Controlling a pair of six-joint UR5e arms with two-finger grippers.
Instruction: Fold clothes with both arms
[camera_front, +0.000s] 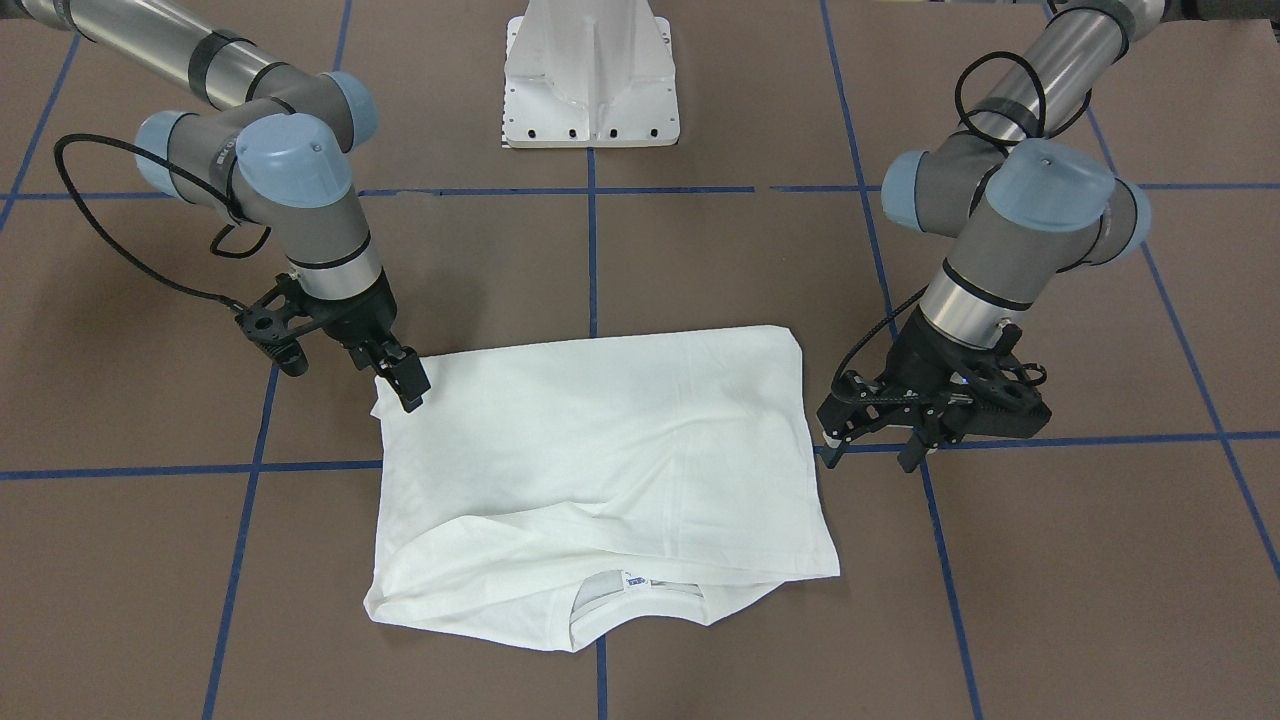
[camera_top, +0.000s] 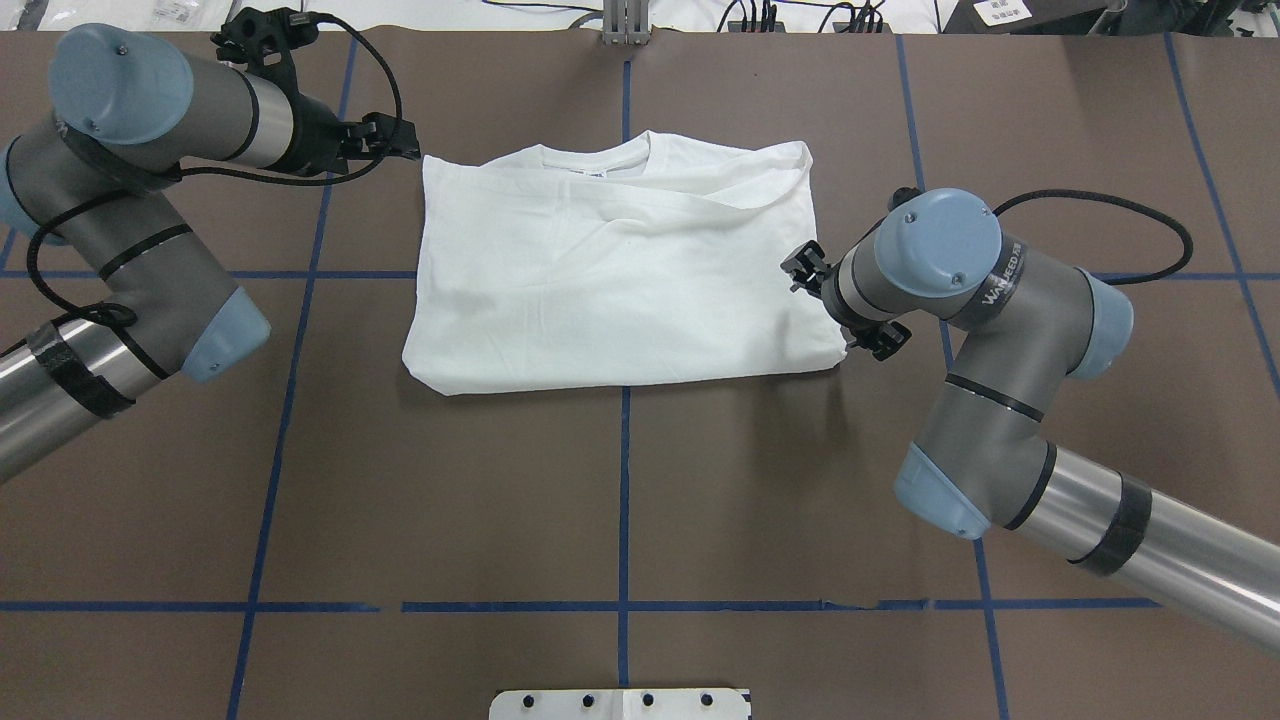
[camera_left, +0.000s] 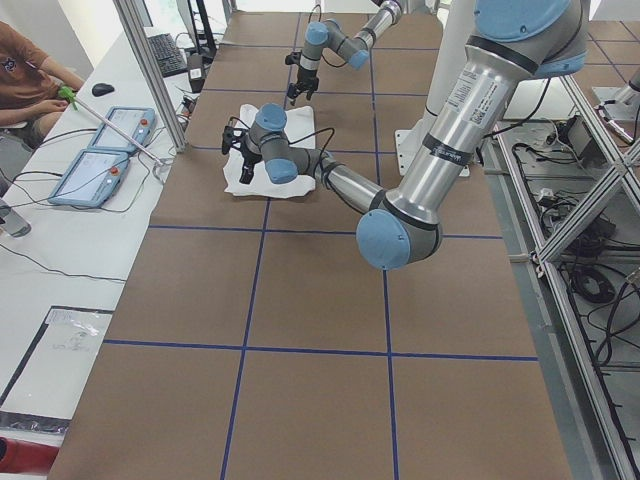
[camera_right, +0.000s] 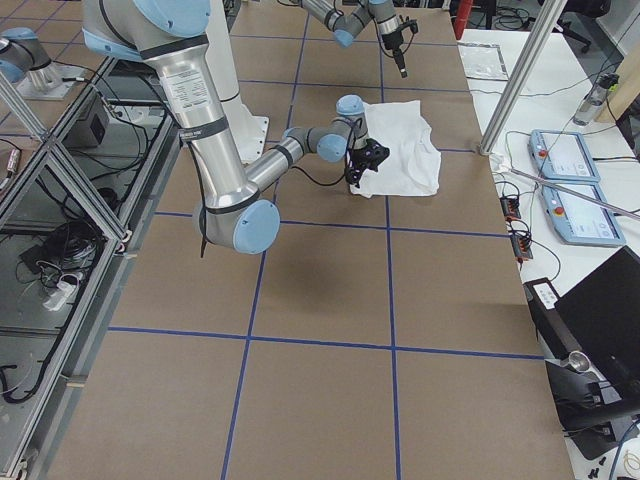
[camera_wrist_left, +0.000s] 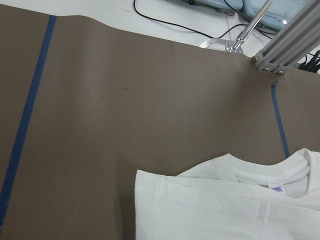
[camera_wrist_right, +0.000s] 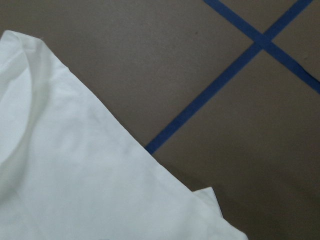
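The left hand (camera_front: 870, 458) is held open at the front view's right, beside the folded white cotton T-shirt (camera_front: 600, 450) centred on the brown tabletop (camera_front: 1050, 580). The right hand (camera_front: 410, 393) is set at its upper-left corner; it is open.

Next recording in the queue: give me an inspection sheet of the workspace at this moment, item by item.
surface: brown table cover, flat, with a grid of blue tape lines.
job's things: white T-shirt lying part-folded into a rough rectangle, with collar and neck label on the operators' side.
clutter: nothing seen.
grippers: left gripper raised beside the shirt, jaws open, holding nothing; right gripper at the shirt's corner nearest the robot, jaws open.
cables: black cables looped at both wrists, off the shirt.
surroundings: white pedestal base; teach pendants on a side desk; seated person.
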